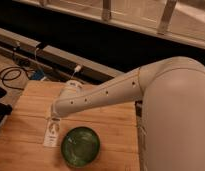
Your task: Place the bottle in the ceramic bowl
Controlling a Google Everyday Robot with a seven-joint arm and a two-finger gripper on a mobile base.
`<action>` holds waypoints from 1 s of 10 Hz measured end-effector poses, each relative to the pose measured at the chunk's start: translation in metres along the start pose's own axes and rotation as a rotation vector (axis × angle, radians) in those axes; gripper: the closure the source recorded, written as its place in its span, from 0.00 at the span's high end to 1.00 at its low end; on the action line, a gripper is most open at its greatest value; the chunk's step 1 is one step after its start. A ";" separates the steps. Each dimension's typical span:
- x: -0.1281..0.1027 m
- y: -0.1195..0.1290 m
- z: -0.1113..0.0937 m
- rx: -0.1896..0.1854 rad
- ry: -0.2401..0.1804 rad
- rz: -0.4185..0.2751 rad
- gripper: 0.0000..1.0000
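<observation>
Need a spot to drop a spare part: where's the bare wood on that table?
Bare wood on the wooden table: the far-left corner behind the arm, the strip right of the ceramic bowl up to the robot's body, and the left edge beside the bottle. Crowded: front centre, where the hand is shut on the bottle's top right next to the bowl.

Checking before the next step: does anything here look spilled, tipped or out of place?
Nothing stands out. The gripper, shut, is at the bottle just left of the ceramic bowl, which sits upright on the wooden table; no spill visible.
</observation>
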 end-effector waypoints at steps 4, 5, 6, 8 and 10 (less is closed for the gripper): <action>-0.012 -0.060 -0.035 0.023 -0.033 0.027 0.00; -0.006 -0.084 -0.050 0.029 -0.043 0.037 0.00; 0.008 -0.106 -0.065 0.026 -0.053 0.047 0.00; 0.039 -0.132 -0.076 0.006 -0.053 0.060 0.00; 0.076 -0.135 -0.076 -0.023 -0.049 0.054 0.00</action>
